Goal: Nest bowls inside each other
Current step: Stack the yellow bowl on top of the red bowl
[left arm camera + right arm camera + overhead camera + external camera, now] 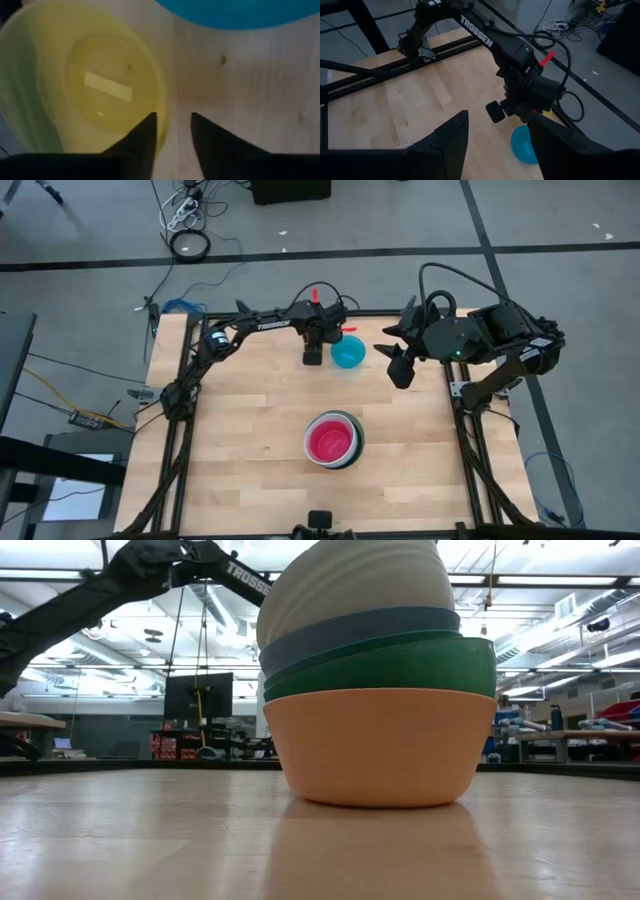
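Table: light wood, dark frame rails along both sides. Stack of nested bowls sits near table centre, a bit toward the near edge. In low view, bottom up: orange bowl, green rim, blue band, white bowl on top, tilted. From above, magenta bowl is innermost in the stack. Left arm reaches along the far edge; left gripper is low over the table just beside the cyan bowl, straddling the rim of the yellow bowl: one finger on the bowl's side of the rim, other on the wood side, gap narrow. Can't tell if they pinch the rim yet. Right arm waits at far right of table; right gripper is raised, fingers wide apart, nothing between them. Cyan bowl stands on the wood near the far edge, btwn the two grippers, well apart from the stack. Yellow bowl is right next to it, mostly hidden under the left gripper in high view.
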Available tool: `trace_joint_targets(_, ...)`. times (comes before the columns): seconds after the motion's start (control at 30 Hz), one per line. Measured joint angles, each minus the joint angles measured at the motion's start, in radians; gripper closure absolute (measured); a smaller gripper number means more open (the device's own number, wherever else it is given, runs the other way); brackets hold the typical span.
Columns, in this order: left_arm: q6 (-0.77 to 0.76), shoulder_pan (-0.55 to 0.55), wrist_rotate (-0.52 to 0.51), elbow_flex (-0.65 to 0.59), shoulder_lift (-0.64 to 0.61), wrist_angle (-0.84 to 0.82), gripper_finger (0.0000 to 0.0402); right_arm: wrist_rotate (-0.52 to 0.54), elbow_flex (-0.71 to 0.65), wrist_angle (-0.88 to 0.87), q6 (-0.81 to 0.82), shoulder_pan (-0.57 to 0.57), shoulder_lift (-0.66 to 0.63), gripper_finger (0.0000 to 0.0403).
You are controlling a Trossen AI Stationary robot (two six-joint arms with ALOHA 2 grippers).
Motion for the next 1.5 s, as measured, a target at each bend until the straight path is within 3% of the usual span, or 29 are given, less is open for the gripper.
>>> trace_joint_targets(0.13,0.019,0.000,-0.011,0.000,0.007,-0.023,0.0379,0.000,0.000,0.000,0.004,0.000,0.000,0.0209)
trace_joint_targets(0.2,0.027,-0.001,-0.017,0.000,-0.001,-0.044,0.0391,0.000,0.000,0.000,0.005,0.000,0.000,0.0209)
trace_joint_targets(0.5,0.006,-0.122,-0.052,0.050,-0.117,-0.238,0.0398,0.000,0.000,0.001,0.005,0.000,0.000,0.0209)
trace_joint_targets(0.63,-0.030,-0.260,-0.035,0.051,-0.252,-0.248,0.0399,0.000,0.000,0.001,0.001,0.000,0.000,0.0209)
trace_joint_targets(0.8,-0.158,-0.456,0.146,0.051,-0.392,-0.259,0.0400,0.000,0.000,0.001,0.000,0.001,0.000,0.0209)
trace_joint_targets(1.07,-0.331,-0.739,0.131,0.048,-0.398,-0.216,0.0400,0.000,0.000,0.006,0.000,0.001,0.000,0.0209)
trace_joint_targets(1.27,-0.396,-0.783,0.155,-0.026,-0.367,-0.029,0.0400,0.000,0.000,0.010,0.006,0.008,0.000,0.0209)
trace_joint_targets(1.5,-0.454,-0.788,0.209,-0.168,-0.349,0.051,0.0400,-0.012,0.000,0.021,0.017,0.025,0.000,0.0209)
